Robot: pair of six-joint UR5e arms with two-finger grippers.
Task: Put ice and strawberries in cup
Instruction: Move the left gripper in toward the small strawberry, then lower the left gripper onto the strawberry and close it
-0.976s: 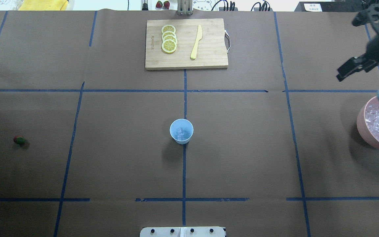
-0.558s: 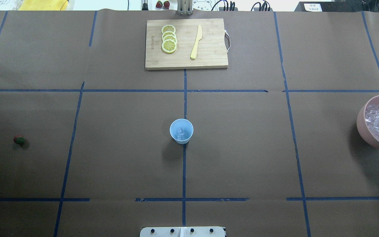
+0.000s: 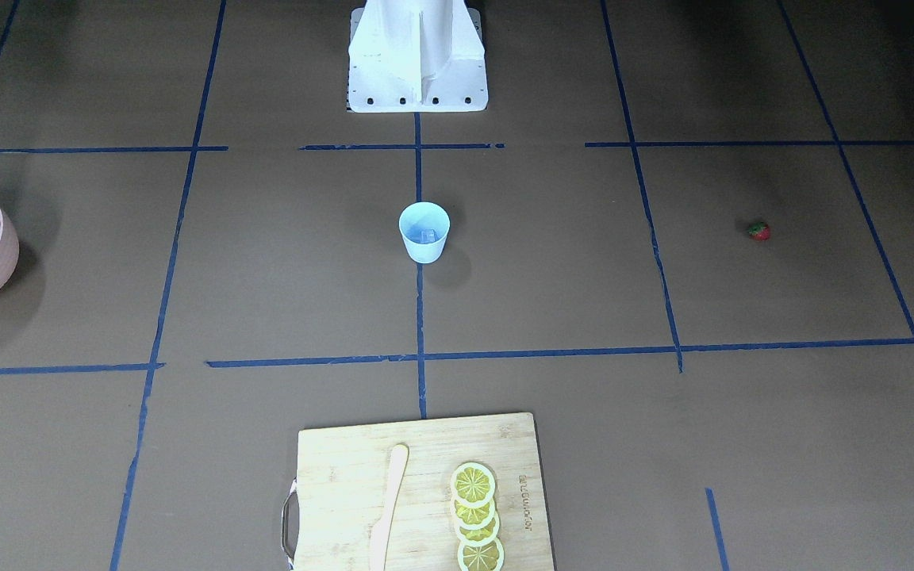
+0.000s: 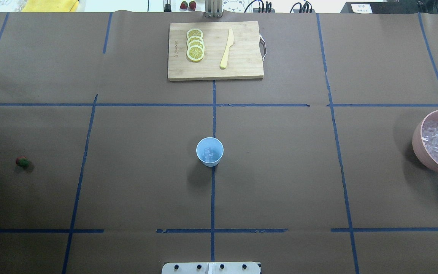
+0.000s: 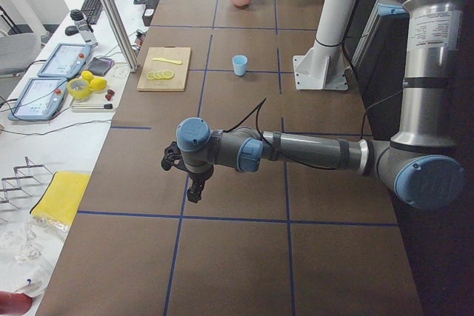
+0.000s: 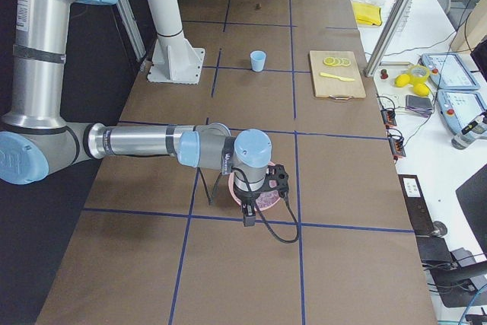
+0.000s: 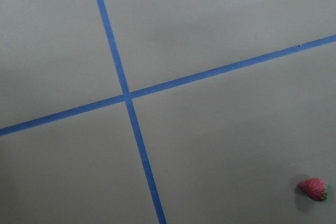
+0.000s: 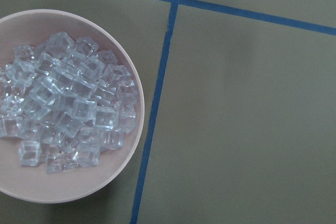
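Left hand: the left hand point(image 5: 194, 191) hangs point-down over the desk point(image 4: 280, 182) on a stretched-out arm. It shows only in the side view, with its fingers wide open.
Strawberry: the strawberry point(image 7: 313, 189) lies on the desk near the left hand, at the lower right corner of that wrist's view and off to one side of a crossing of blue tape lines point(image 7: 126, 97). Nothing touches it.
Right hand: the right hand point(image 6: 248, 215) points down over bare desk beside the bowl point(image 8: 134, 129). It too shows only from the side, with its fingers wide open.
Bowl: pink, off to one side of the right hand and heaped with ice point(image 8: 68, 103). It stands just beside a tape line.
Cup: the cup point(image 4: 210, 151) stands upright in the middle of the desk, well apart from both hands and between them. A few cubes lie in its bottom.
Far side: beyond the cup from the hands, a cutting board point(image 4: 242, 64) carries a row of lemon slices point(image 4: 195, 45) and a pale knife point(image 4: 227, 48).
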